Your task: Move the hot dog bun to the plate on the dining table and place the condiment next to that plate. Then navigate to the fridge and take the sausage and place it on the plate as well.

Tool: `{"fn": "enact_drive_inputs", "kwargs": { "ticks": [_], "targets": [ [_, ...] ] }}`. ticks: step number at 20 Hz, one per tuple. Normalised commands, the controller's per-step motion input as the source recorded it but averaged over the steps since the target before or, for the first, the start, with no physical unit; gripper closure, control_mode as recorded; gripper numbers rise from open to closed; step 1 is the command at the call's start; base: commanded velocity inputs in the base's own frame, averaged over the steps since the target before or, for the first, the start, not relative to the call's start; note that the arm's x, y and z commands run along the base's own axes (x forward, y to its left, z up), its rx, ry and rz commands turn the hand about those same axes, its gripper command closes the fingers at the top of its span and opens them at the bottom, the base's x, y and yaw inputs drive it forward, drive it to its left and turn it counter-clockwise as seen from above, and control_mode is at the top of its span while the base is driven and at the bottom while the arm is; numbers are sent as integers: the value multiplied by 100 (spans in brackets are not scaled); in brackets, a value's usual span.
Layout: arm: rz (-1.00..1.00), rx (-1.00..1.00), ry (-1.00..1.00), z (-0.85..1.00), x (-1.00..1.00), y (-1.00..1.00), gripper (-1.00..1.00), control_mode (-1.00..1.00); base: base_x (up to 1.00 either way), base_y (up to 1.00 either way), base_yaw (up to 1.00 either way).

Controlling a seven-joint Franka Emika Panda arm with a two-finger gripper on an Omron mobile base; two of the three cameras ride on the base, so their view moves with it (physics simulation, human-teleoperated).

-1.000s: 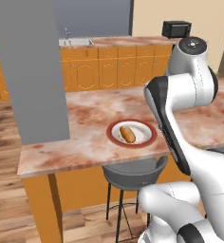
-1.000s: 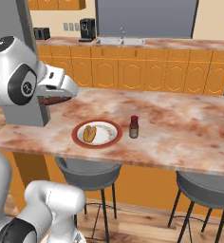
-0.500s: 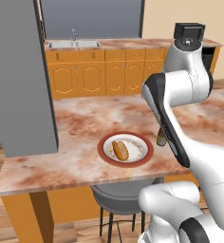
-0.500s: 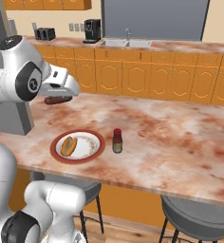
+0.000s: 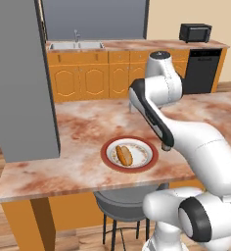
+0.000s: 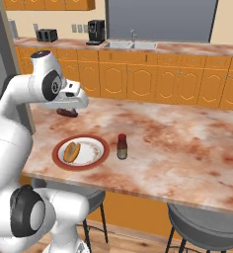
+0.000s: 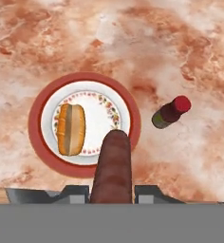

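Note:
My gripper [image 7: 111, 191] is shut on the sausage [image 7: 111, 163], a dark red-brown cylinder that sticks out between the fingers. It hangs above the near edge of the red-rimmed plate [image 7: 35, 128] on the dining table [image 7: 180, 47]. The orange-tan hot dog bun [image 7: 70, 129] lies on the plate's left half. The condiment [image 7: 171, 112], a dark bottle with a red cap, stands just right of the plate. From the right base view the gripper [image 6: 67, 112] with the sausage [image 6: 69, 113] hovers behind the plate [image 6: 57, 157], bun [image 6: 71, 151] and condiment [image 6: 122, 147]. The fridge is in view at the table's left end.
The fridge, a tall grey block [image 5: 19, 83], stands at the table's left end. Grey stools [image 6: 207, 230] sit under the near edge. Behind the table runs an orange-cabinet counter [image 5: 112, 73] with a sink [image 5: 82, 45], a black oven [image 5: 201, 71] and a coffee machine [image 6: 95, 32].
The base has driven, so the whole scene has shifted and the plate now lies closer and further left. The gripper stays shut on the sausage.

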Motion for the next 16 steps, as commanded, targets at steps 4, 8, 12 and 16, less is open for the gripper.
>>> {"fn": "enact_drive_inputs", "kwargs": {
  "ticks": [4,8,12,16],
  "targets": [
    [9,0,-1,-98,59,-6,100,-100,0,0,0],
    [13,3,-6,-89,39,-18,100,-100,0,0,0],
    [13,0,-22,-59,-12,-3,100,-100,0,0,0],
    [11,0,-32,-37,-20,-1,100,-100,0,0,0]
  ]
}}
